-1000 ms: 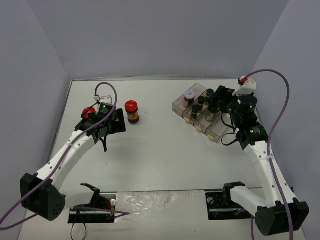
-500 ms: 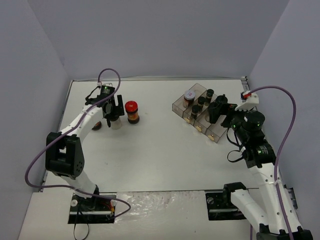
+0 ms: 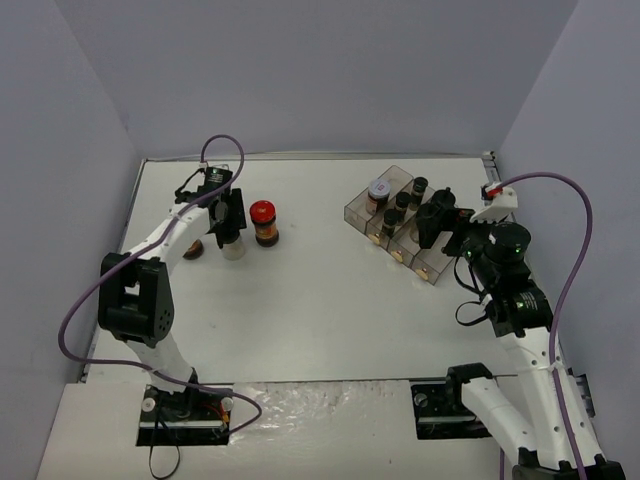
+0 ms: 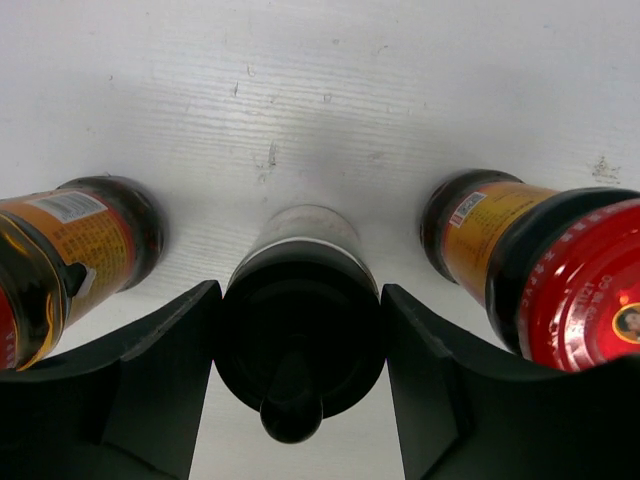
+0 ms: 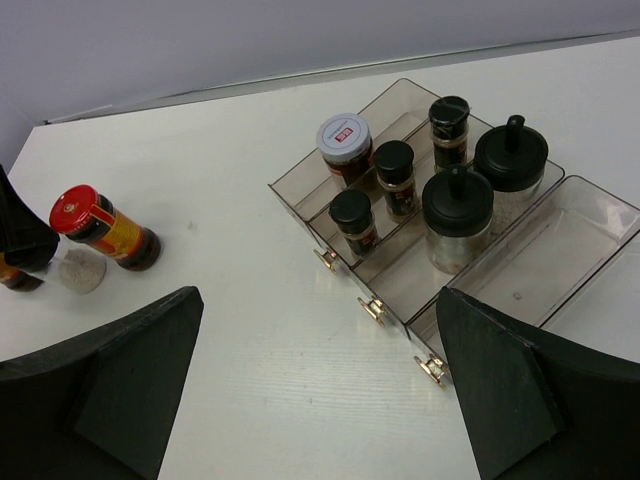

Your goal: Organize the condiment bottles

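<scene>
Black-capped clear jar (image 4: 300, 345) stands upright on the white table (image 3: 320, 300), in the upper left of the overhead view. The left gripper (image 4: 300, 295) is directly over it. The wrist view shows the two fingers (image 4: 150, 390) set against opposite sides of the black cap. No gap is visible on either side, and the jaws are drawn in to the cap's width.

Two brown bottles with orange labels flank this jar. The red-capped bottle (image 4: 555, 270) stands upright just beside it, toward frame right in the overhead view and not touching it. The second brown bottle (image 4: 70, 250) sits at the jar's other flank. The arm hides most of it from above and the frame edge cuts off its cap at the wrist, so whether it stands or lies cannot be determined.

Upper right of the overhead view holds the clear plastic tray (image 5: 570, 235). Six jars stand upright in it:
- white-lidded jar (image 5: 343, 140)
- three small black-capped jars (image 5: 394, 165)
- two larger knob-topped black-capped jars (image 5: 457, 205)

Which compartment each occupies is not clear.

The right gripper (image 5: 320, 300) hangs above the table near the tray, at its lower-right side in the overhead view. Its fingers are spread wide apart with nothing between them.
</scene>
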